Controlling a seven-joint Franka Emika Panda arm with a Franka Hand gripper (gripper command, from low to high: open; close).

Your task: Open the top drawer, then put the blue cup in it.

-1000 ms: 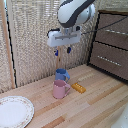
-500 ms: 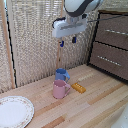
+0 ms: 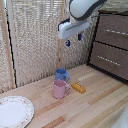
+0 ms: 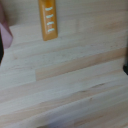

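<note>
The hand point(image 3: 73, 40) hangs open and empty, high above the table; the top drawer point(image 3: 114, 31) beside it is shut.

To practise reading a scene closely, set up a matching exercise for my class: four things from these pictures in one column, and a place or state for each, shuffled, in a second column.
Things:
1. blue cup
2. pink mug
3. white plate
4. top drawer

Places or states:
A. shut, at the exterior view's right
B. at the table's front edge, at the exterior view's left
C. just behind the pink mug
D. beside the orange block

Pairs: 1-C, 2-D, 3-B, 4-A
</note>
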